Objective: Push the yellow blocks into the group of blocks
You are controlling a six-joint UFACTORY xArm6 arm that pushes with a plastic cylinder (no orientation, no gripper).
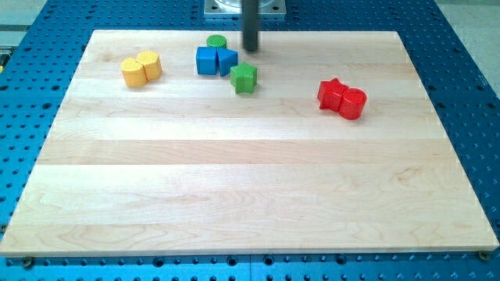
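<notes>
Two yellow blocks (141,69) sit touching each other at the view's top left of the wooden board (250,195). To their right lies a group: a green cylinder (216,42), a blue cube (207,60), a blue triangular block (226,61) and a green star-shaped block (244,78). My tip (250,50) is at the view's top, just right of the green cylinder and the blue blocks, well right of the yellow blocks.
Two red blocks, a star shape (332,94) and a cylinder (353,103), sit touching at the view's right. The board lies on a blue perforated table (469,62). The arm's base plate (244,8) is at the view's top edge.
</notes>
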